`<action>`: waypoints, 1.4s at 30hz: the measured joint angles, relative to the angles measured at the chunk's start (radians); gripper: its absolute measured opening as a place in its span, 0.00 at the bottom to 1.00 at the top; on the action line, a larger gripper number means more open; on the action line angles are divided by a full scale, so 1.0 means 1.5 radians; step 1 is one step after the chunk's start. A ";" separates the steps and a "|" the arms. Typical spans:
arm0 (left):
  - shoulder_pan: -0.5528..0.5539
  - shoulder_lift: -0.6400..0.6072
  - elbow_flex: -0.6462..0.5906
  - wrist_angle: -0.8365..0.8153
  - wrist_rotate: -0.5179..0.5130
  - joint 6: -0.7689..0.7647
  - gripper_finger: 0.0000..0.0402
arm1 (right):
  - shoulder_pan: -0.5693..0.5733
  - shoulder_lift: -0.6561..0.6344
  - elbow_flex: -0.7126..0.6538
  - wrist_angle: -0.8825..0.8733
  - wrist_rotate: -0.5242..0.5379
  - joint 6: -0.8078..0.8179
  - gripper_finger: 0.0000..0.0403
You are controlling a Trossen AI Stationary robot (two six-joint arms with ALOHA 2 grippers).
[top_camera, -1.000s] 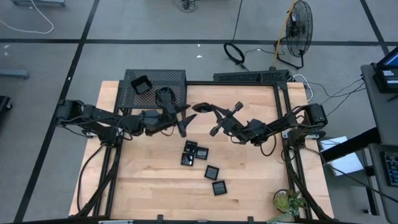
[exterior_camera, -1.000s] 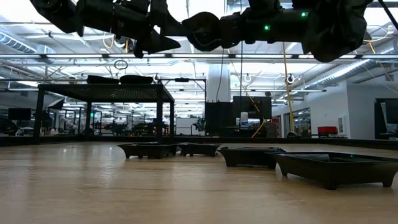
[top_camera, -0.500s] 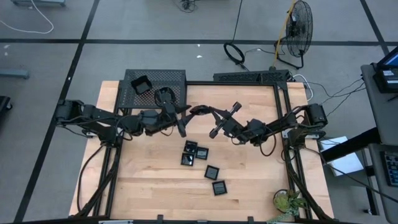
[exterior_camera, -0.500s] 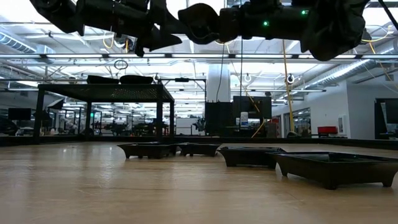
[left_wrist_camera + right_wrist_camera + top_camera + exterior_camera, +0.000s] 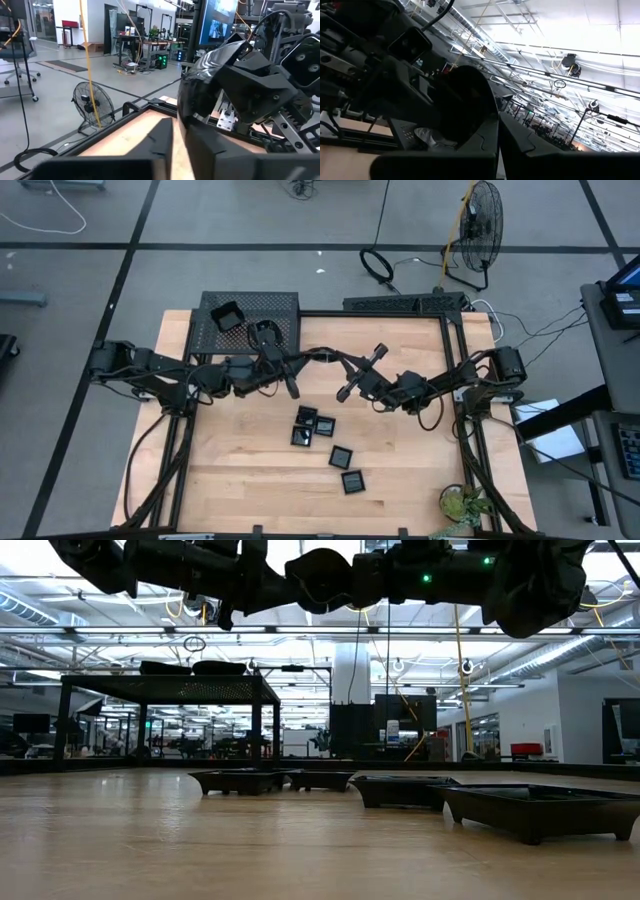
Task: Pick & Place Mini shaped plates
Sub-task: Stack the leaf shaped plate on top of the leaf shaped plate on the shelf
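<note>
One small glossy black dish (image 5: 319,355) hangs in the air above the far half of the table (image 5: 240,480), caught between the two arms. From overhead it is only a dark sliver where the left gripper (image 5: 301,360) and the right gripper (image 5: 338,359) meet tip to tip, just beside the mesh rack (image 5: 262,308).

The wrist cameras tell more. From the right wrist the dish is a rounded dark shape (image 5: 470,100), its edge running down into the thin slit between that arm's two fingers (image 5: 480,140), which are pinched tight on it. From the left wrist its shiny curved face (image 5: 200,95) fills the middle, with the right gripper's body close behind; the left fingers (image 5: 160,142) are drawn narrow and appear to pinch its rim.

From table height the dish is a dark lump (image 5: 320,578) high above the wood, level with both arms.

The other mini shaped plates (image 5: 324,426) lie on the table nearer the front: three clustered close together, and two more (image 5: 347,468) a little apart towards the front edge. Two more sit on the rack; only the low view shows the rack's top standing well above the table, with dark shapes on it (image 5: 218,667).
</note>
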 joint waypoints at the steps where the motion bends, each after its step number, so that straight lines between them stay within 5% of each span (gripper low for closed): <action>1: 0.000 0.000 0.000 0.000 0.000 0.000 0.08 | 0.000 0.000 0.000 -0.003 0.000 0.000 0.00; 9: -0.001 -0.012 -0.001 0.019 -0.004 0.000 0.02 | 0.004 0.000 0.000 -0.032 0.003 0.000 0.06; 19: -0.001 -0.049 0.000 -0.005 -0.023 0.001 0.01 | 0.041 0.000 0.000 -0.046 0.006 -0.032 0.42; 27: 0.005 -0.207 0.000 -0.281 -0.191 -0.097 0.01 | 0.057 0.000 0.000 -0.053 0.098 -0.034 0.58; 34: 0.039 -0.375 0.000 -0.587 -0.204 -0.258 0.01 | 0.056 0.000 0.000 -0.055 0.110 -0.009 0.58; 42: 0.123 -0.411 0.000 -0.714 -0.186 -0.336 0.02 | 0.056 0.000 0.000 -0.054 0.110 0.006 0.55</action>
